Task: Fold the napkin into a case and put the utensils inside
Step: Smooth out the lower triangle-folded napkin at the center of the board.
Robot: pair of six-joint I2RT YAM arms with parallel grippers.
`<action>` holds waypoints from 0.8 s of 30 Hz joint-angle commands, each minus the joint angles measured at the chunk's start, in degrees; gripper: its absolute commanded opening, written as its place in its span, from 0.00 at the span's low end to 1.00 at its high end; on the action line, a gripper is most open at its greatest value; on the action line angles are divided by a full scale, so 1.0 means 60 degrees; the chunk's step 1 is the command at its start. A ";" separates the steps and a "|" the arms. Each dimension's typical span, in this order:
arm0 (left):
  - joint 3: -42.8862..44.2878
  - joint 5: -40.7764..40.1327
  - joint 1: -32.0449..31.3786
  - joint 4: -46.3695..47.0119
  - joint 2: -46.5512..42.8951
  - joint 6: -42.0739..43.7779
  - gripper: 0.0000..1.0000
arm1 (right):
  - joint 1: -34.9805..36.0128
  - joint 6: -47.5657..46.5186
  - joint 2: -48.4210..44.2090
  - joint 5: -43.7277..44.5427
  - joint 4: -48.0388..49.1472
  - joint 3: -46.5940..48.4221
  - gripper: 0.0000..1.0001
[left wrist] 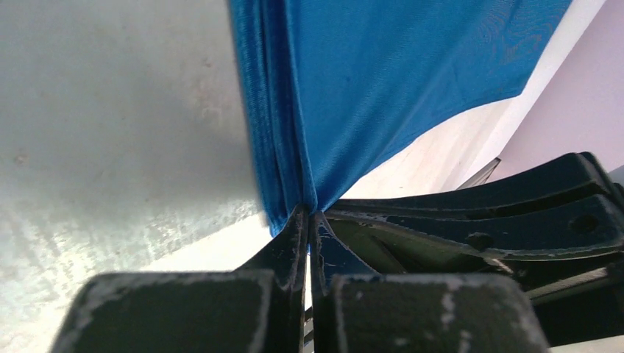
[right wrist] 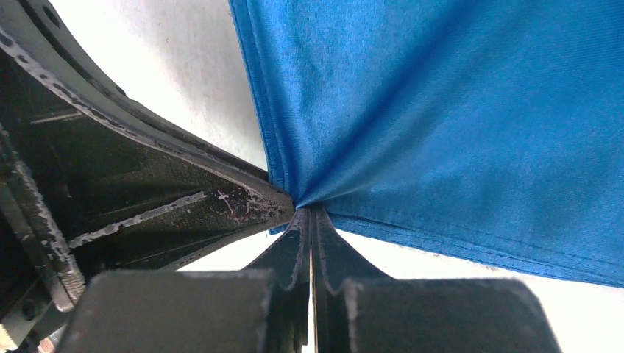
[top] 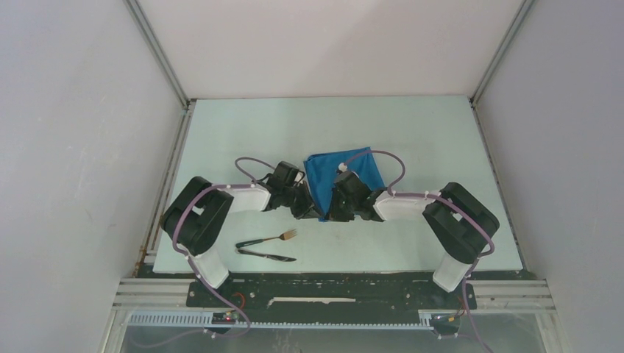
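The bright blue napkin (top: 346, 170) lies near the middle of the pale table (top: 235, 132), seen from above with twelve o'clock at the far wall. It is spread as a tilted, roughly four-sided patch, and one corner points to six o'clock, toward the arm bases.

Both arms reach in to that near corner. The left gripper (top: 307, 209) comes from nine o'clock and the right gripper (top: 337, 209) from three o'clock, and the two heads sit just beside each other.

In the left wrist view the left gripper (left wrist: 309, 218) has its jaws pressed together on the napkin (left wrist: 397, 81). The cloth rises from the pinch in several stacked edges. The right gripper's dark fingers (left wrist: 508, 220) lie close at three o'clock.

In the right wrist view the right gripper (right wrist: 311, 213) is likewise clamped on the napkin (right wrist: 456, 125). Creases fan out from the pinched point, and a finger of the left gripper (right wrist: 184, 198) crosses at nine o'clock.

The fork (top: 274, 238) and the knife (top: 266, 255) lie bare on the table at about eight o'clock from the napkin, well apart from it and near the left arm's base. The fork's tines point toward two o'clock. The knife lies just beside the fork on its six o'clock side, nearly parallel to it. Their left ends are close, but whether they touch cannot be told.
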 commanded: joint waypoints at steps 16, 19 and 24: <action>-0.0233 0.0023 0.0106 0.0111 0.0309 0.0014 0.00 | -0.0611 -0.0525 -0.1453 -0.0639 -0.0265 -0.0138 0.32; -0.0233 0.0030 0.0115 0.0111 0.0274 0.0024 0.01 | -0.0966 -0.0361 -0.0936 -0.1427 0.0457 -0.0146 0.33; -0.0124 -0.0141 0.0148 -0.0209 0.0047 0.0247 0.06 | -0.1216 -0.0173 -0.0079 -0.1932 0.0875 -0.0107 0.32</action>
